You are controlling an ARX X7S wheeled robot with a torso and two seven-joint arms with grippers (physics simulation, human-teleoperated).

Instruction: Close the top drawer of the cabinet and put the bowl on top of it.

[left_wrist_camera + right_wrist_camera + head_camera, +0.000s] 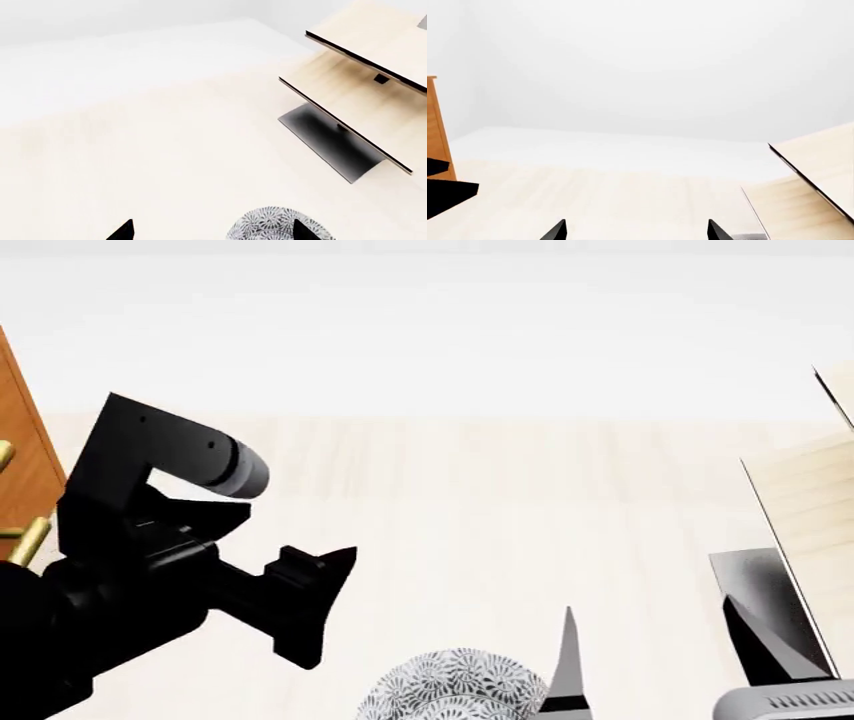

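Both arms hung over the pale table, bowl low between them

The left gripper (314, 605) was spread and held nothing; the right gripper (654, 660) was spread too, its fingers wide apart. The bowl (454, 687) sat on the table (534, 500) near the lower edge of the head view, just beside one right finger. The cabinet (20, 455) stood far left, its drawers hardly visible
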